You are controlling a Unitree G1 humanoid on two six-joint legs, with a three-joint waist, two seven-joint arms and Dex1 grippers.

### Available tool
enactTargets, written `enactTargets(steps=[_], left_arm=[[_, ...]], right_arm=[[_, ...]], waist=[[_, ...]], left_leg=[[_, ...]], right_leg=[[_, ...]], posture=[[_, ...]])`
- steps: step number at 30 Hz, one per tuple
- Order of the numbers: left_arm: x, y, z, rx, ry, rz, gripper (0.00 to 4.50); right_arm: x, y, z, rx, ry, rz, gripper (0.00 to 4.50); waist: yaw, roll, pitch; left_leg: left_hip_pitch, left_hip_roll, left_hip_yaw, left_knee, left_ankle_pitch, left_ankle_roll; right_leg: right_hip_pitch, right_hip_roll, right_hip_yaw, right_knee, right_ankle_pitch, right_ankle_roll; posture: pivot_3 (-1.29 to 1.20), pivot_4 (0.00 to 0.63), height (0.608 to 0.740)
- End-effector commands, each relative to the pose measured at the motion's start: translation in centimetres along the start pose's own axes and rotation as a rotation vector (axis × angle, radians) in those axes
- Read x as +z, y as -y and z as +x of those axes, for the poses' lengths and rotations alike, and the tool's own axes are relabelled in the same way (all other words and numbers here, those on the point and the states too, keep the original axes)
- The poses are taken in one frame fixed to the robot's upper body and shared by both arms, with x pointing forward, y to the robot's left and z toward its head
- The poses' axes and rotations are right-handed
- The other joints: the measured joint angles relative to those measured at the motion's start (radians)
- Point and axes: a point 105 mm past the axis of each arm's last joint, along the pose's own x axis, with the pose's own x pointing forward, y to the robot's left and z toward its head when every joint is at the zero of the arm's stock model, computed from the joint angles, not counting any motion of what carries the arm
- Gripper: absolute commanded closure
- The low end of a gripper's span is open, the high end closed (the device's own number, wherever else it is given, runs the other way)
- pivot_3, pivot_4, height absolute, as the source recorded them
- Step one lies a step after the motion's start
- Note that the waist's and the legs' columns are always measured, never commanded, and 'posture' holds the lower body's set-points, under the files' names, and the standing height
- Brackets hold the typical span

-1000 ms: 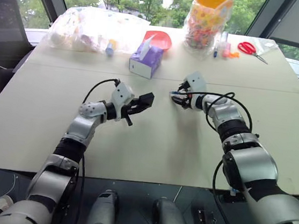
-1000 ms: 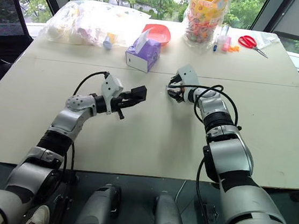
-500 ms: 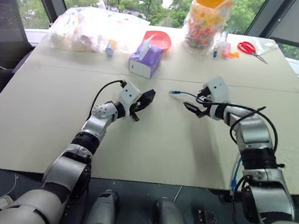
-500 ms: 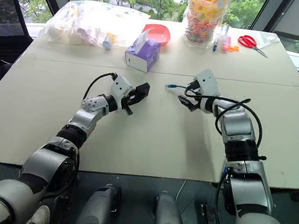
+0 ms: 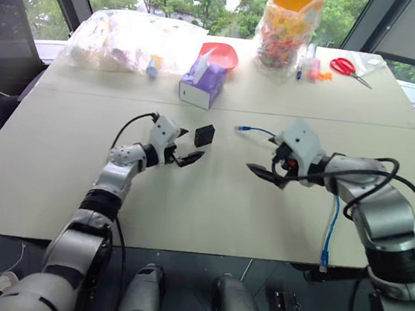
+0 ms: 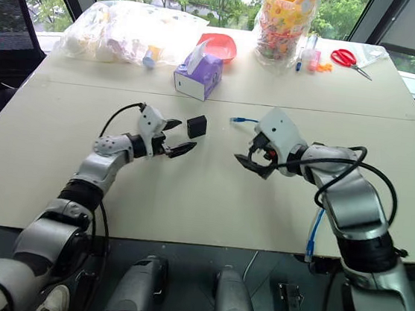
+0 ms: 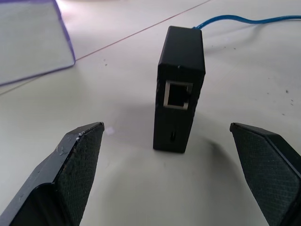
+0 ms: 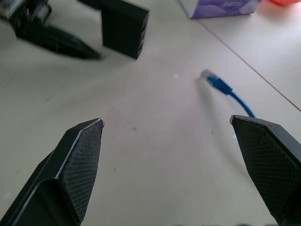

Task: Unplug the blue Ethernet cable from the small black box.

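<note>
So the small black box (image 5: 204, 133) is standing upright on the desk (image 5: 210, 201), on its narrow end, just in front of the purple tissue box (image 5: 202, 84). Its empty port faces the left pincer (image 7: 175, 160), and its long axis runs straight up. The blue Ethernet cable (image 5: 254, 130) is out: the plug end lies flat on the desk a little to the right of the box, plug pointing toward it, apart from it. From there the cable runs right, passes behind the right arm, and its other end lies at the near desk edge.

Left pincer is released, fingers (image 7: 77, 165) spread wide either side of the box with nothing between them but air. Right pincer (image 8: 174, 160) is also released and holding nothing; it hangs nearer than the plug and to the right of the box.

What could go wrong from here, as I see it:
- The box is tall on a small footprint, so a nudge from the left fingers could easily tip it over.
- The near part of the cable is right by the right arm. If the arm snags it, the plug could get dragged across the desk, or the whole cable could slide off the edge.

To my eye the unplugging itself looks done.
</note>
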Motion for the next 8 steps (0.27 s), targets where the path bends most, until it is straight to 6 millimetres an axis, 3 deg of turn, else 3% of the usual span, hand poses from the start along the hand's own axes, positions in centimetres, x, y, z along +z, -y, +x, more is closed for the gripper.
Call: enactTargets(steps=[1,5,8], left_arm=[[3.1,0.7,-1.6,-0.053,0.062,0.005,0.03],[3.4,2.1,-5.3,-0.146,0.023,-0.068,0.03],[4.2,2.2,-6.4,-0.149,0.018,-0.071,0.03]], right_arm=[[1.9,-0.6,-1.3,0.038,0.064,-0.073,0.0],[2.1,-0.6,-2.0,0.064,0.067,-0.08,0.0],[2.1,-0.6,-2.1,0.075,0.066,-0.09,0.0]], waist=[[0.0,0.0,0.0],[-0.001,0.0,0.0],[-0.001,0.0,0.0]], left_leg=[[0.0,0.0,0.0,0.0,0.0,0.0],[0.002,0.0,0.0,0.001,0.0,0.0],[0.002,0.0,0.0,0.002,0.0,0.0]], right_leg=[[0.0,0.0,0.0,0.0,0.0,0.0],[0.002,-0.001,0.0,0.0,-0.001,-0.003],[0.002,-0.001,0.0,0.0,-0.002,-0.004]], posture=[[0.0,0.15,0.735],[0.0,0.15,0.735],[0.0,0.15,0.735]])
